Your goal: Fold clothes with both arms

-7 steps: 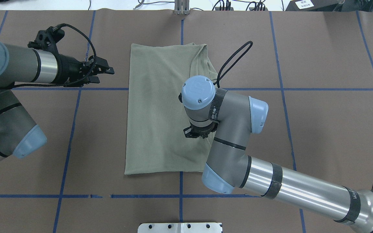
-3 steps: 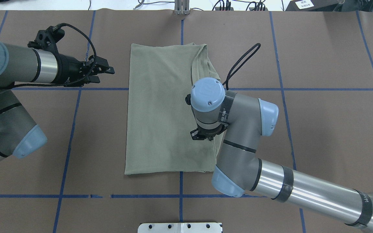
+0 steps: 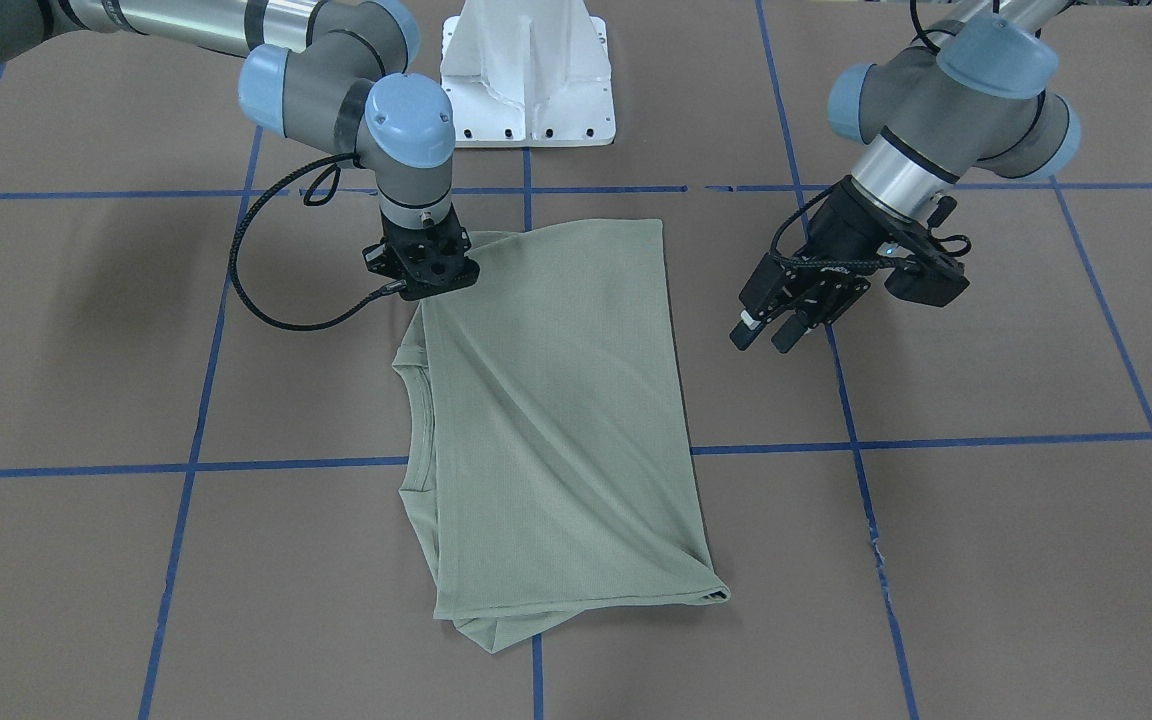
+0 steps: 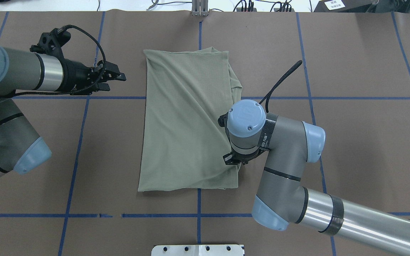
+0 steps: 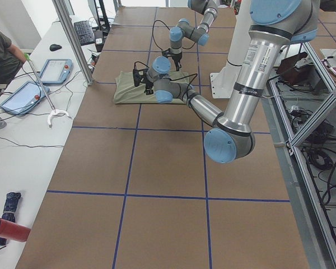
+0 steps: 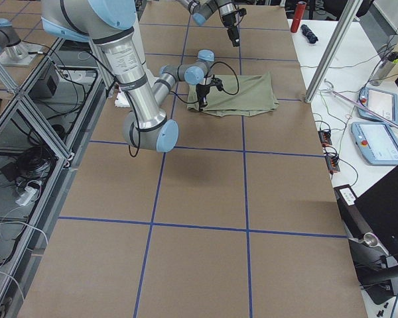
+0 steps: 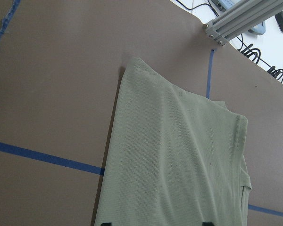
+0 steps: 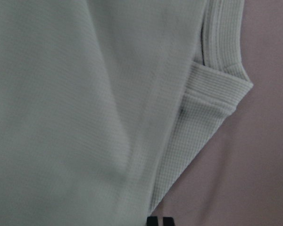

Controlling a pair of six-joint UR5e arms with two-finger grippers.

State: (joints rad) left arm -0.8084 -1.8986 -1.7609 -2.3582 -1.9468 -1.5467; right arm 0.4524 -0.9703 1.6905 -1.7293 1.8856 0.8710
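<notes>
As its black two-finger right gripper (image 3: 425,283) pinches shut on one long edge of a sage-green fine-knit shirt (image 3: 556,420), the silver-grey jointed right arm (image 4: 290,153) points straight down over the cloth. The wrist view shows the two fingertips (image 8: 153,220) nearly together at the hem.

The shirt lies folded into a long rectangle at the middle of the brown paper-covered table (image 4: 351,142). Diagonal creases fan across its top layer from the pinched spot towards the far end. A ribbed round neckline (image 3: 412,400) peeks from under the top layer on the robot's right side, and the layers splay slightly at the far corner (image 3: 496,630).

Blue tape lines (image 4: 84,97) divide the table into squares, a white metal pedestal base (image 3: 528,80) sits at the robot's edge, and a black cable (image 3: 248,290) loops from the right wrist. In the overhead view the arm's light-blue joint cap (image 4: 246,118) hides part of the shirt's right edge.

The grip sits on that right edge, near the end closest to the robot. The left gripper (image 3: 764,335) hangs well apart from the shirt on its opposite side, jaws spread and empty, aimed towards the cloth.
</notes>
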